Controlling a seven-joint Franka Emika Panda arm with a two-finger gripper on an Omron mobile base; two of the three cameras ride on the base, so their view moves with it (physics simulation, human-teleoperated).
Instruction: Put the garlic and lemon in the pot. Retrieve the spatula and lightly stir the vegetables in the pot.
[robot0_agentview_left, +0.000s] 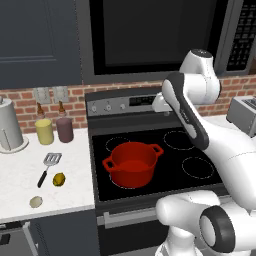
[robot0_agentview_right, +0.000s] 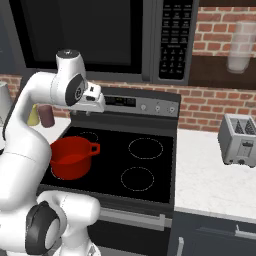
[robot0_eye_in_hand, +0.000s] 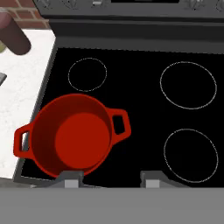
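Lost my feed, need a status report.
Gripper open, empty, high over stove. Pot empty on front-left burner. Garlic, lemon, spatula on left counter. Nothing blocking.

Even, soft rendered light with no clear source; the red pot (robot0_agentview_left: 132, 164) casts hardly any shadow, and edges look slightly soft (low resolution) throughout.

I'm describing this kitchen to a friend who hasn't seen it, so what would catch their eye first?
The bright red pot stands out most, empty on the front left burner of the black stovetop. Next comes the big white robot arm rising over the stove, its hand hovering above the pot with nothing held. On the white counter to the left lie a spatula, a lemon and a garlic bulb.
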